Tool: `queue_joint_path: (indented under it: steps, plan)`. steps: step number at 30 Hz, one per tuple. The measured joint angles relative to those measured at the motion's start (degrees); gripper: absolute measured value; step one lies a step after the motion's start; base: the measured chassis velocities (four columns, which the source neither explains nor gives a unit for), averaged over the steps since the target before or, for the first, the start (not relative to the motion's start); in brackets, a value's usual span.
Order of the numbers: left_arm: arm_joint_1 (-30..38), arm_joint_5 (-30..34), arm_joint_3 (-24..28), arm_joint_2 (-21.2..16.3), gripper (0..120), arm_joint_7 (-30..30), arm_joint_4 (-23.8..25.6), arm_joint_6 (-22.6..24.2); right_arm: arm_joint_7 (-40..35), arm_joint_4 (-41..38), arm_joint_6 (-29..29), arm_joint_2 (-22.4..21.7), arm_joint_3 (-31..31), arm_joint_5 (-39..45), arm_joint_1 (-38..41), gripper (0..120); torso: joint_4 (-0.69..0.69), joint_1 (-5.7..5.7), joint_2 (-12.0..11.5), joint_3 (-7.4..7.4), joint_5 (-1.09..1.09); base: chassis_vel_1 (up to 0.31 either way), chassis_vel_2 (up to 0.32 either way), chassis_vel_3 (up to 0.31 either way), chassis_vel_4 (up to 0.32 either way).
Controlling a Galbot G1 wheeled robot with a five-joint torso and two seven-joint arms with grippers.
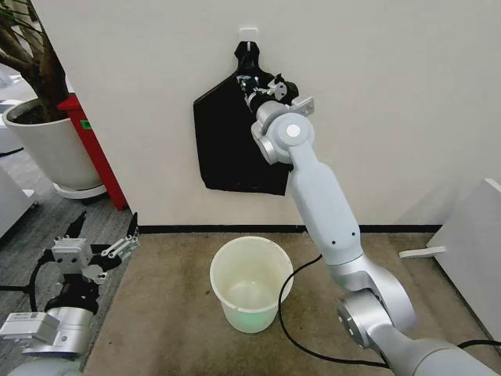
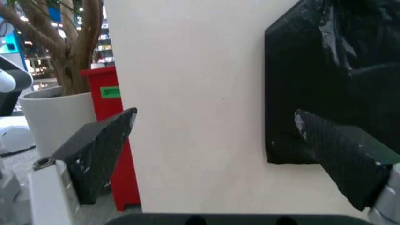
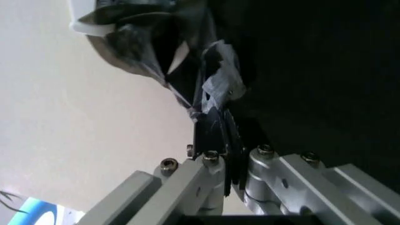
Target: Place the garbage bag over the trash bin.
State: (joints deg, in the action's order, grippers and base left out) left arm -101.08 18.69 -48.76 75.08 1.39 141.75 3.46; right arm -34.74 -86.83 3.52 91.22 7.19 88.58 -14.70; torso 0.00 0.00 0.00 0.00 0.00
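My right hand point(image 1: 262, 88) reaches up to the white wall point(image 1: 376, 102), its fingers point(image 3: 216, 136) pressed together on a fold of the garbage bag point(image 1: 231, 141), just below the gathered neck. The glossy black plastic hangs flat against the wall from a small white hook point(image 1: 248, 33) at 12 o'clock in the head view, its lower edge well above the floor. Through the right wrist camera, crinkled plastic bunches right at my fingertips.

The trash bin point(image 1: 250, 283), round and cream-white, stands upright and open on the brown floor point(image 1: 164, 313) at 6 o'clock, directly below the bag and apart from it. A black cable point(image 1: 291, 337) curls past its side.

My left hand point(image 1: 98, 254) hangs low at 8 o'clock, fingers point(image 2: 100, 150) spread wide around nothing, well clear of the bin. Behind it, at 10 o'clock, a potted tree in a large white plant pot point(image 1: 51, 145) stands beside a red cabinet point(image 1: 94, 149).
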Motion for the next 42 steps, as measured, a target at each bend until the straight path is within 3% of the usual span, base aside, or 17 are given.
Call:
queue_joint_path:
  steps: [13, 42]
  plan:
    - [0.81, -0.23, 0.57, -0.04, 100, -0.60, -1.62, -1.09, -4.54, -6.91, -1.27, -3.01, -1.21, 1.59, -8.42, 0, -0.01, 0.00, 0.00, 0.00, 0.00, 0.000, 0.000, 0.000, 0.000]
    - [3.05, 0.56, 0.81, -0.78, 100, -1.36, -4.16, -2.06, -4.08, -19.92, -0.69, -5.46, -0.98, -4.32, -34.17, 0, -0.01, 0.00, 0.01, 0.00, 0.00, 0.000, 0.000, 0.000, 0.000]
